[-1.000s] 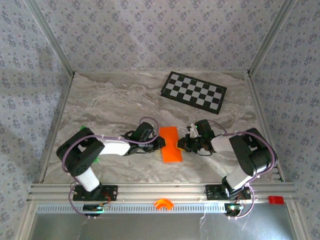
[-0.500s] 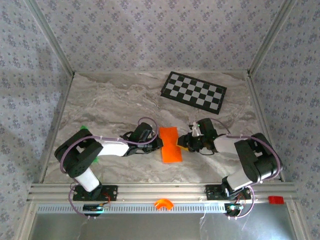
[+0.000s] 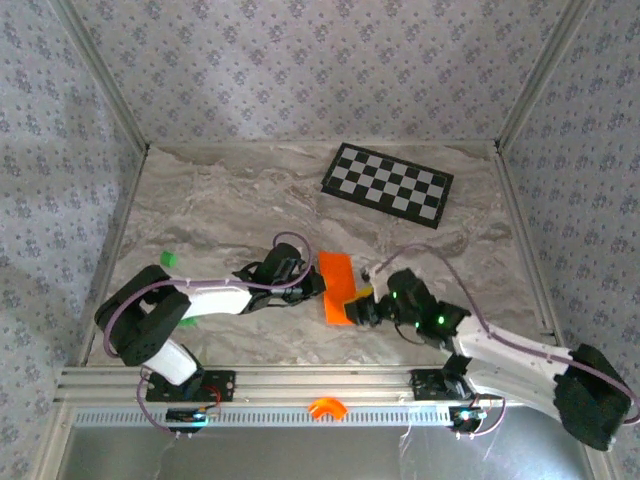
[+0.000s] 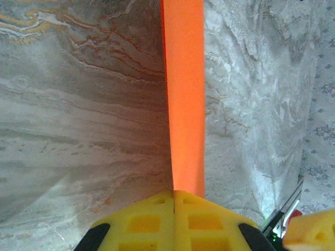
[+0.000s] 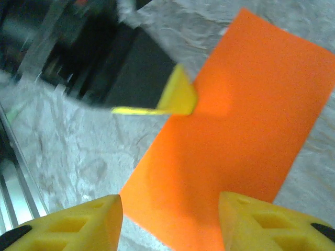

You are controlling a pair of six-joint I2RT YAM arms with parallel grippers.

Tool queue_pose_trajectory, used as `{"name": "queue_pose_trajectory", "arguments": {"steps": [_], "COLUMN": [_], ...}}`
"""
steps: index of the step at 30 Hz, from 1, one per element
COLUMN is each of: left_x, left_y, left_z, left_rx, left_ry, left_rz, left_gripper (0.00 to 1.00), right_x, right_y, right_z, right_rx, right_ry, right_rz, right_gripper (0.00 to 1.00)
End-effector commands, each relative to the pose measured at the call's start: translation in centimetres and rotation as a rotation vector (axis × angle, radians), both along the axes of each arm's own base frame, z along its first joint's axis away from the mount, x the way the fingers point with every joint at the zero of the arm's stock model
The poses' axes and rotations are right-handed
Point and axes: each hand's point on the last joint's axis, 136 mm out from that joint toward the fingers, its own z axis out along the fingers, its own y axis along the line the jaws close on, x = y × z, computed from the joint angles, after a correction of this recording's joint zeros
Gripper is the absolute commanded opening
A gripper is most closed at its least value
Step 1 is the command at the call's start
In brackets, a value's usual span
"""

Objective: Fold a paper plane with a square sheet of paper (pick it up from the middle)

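Seemingly to anchor it, left tool (image 4: 174, 197) pinches the square sheet of paper (image 4: 183, 94) by its edge; right tool (image 5: 170, 222) hovers over it, fingers apart.

Arms (image 3: 225, 297) black with white links; purple cables (image 3: 127, 300) looped; hand fingers (image 5: 267, 219) yellow, square-recessed.

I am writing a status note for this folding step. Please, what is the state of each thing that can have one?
Paper: folded to a narrow oblong, not yet a plane.
Left gripper: shut, clamping one edge of the paper.
Right gripper: open, above the paper, holding nothing.
Checkerboard: flat on the table, untouched.
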Motion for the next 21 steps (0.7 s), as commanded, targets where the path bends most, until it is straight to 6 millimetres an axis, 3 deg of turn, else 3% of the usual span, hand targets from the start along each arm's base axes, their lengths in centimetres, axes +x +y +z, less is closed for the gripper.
{"name": "queue_pose_trajectory", "arguments": {"steps": [1,5,12,21], "left_x": [0.3,0.5,0.6,0.4], "left_y": [-0.3,-0.4,-0.3,-0.3], "left_z": [1.6,2.0,2.1,2.0], "left_rx": [-0.022,-0.031,-0.038,-0.040], "left_ry": [-0.010,-0.011,-0.016,-0.012], "left_rz": [-0.007,-0.010,0.000,-0.001], "left_gripper": [0.05,0.05,0.05,0.06], "right_x": [0.9,-0.2,-1.3,-0.6], "right_y": [-0.8,-0.3,2.7,5.2], "right_z": [0.7,-0.1,-0.3,-2.2], "right_rx": [-0.151,-0.302,-0.390,-0.552], "right_ry": [-0.351,-0.450,-0.582,-0.674], "right_rz": [-0.009,0.039,0.100,0.042], "right_gripper": [0.54,0.59,0.62,0.65]}}
